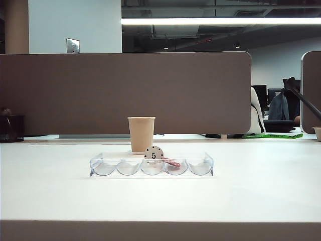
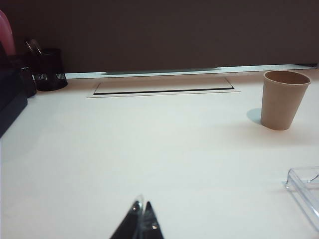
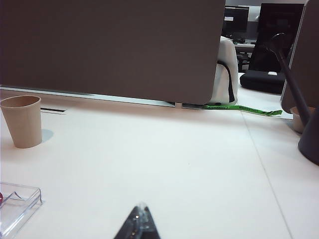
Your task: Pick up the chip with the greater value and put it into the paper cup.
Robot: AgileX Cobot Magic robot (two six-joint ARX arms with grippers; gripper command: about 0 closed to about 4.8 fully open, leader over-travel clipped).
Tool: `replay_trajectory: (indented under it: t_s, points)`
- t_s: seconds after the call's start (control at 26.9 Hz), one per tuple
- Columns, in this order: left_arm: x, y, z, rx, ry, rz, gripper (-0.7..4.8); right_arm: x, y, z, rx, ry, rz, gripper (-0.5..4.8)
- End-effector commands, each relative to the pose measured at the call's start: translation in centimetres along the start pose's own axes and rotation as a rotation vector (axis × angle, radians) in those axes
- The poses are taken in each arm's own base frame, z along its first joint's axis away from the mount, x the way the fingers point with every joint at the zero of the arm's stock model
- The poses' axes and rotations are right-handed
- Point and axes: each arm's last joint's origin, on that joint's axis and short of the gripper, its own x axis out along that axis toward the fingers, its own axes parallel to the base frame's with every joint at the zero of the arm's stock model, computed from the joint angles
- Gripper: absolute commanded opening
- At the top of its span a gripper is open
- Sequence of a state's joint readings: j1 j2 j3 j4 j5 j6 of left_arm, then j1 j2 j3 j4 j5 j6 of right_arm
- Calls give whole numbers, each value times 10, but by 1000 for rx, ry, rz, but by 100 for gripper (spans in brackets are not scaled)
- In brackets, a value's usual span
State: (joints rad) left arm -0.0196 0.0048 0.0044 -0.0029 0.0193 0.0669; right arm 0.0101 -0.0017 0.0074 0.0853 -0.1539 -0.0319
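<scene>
The tan paper cup [image 1: 141, 134] stands upright just behind a clear scalloped tray [image 1: 203, 168]. A white "5" chip [image 1: 153, 154] stands on edge in the tray's middle slot, and a red chip [image 1: 172, 162] lies flat beside it. Which chip has the greater value shows in no view. My left gripper [image 2: 142, 206] is shut and empty, high over bare table, with the cup [image 2: 282, 99] and a tray corner [image 2: 304, 186] off to one side. My right gripper [image 3: 141, 209] is shut and empty too, well apart from the cup [image 3: 22, 121] and tray [image 3: 17, 204]. Neither arm appears in the exterior view.
A grey partition [image 1: 125, 93] closes the table's back. A black mesh pen holder [image 1: 11, 128] sits at the far left, seen also from the left wrist [image 2: 50, 68]. A cable slot [image 2: 162, 85] runs along the back. A dark stand [image 3: 299, 99] rises at the far right.
</scene>
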Motion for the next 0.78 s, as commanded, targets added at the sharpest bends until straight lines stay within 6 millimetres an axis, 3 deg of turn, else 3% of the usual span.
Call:
replay_trajectory:
  t_s: [0.04,0.78]
  points:
    - [0,0,2,-28,-15,-6,-6,0,0,1,-4,-11,2,-5]
    - [0,-1,6,-46,-58,-47,-6,0,0,-8,24,80,-11,-5]
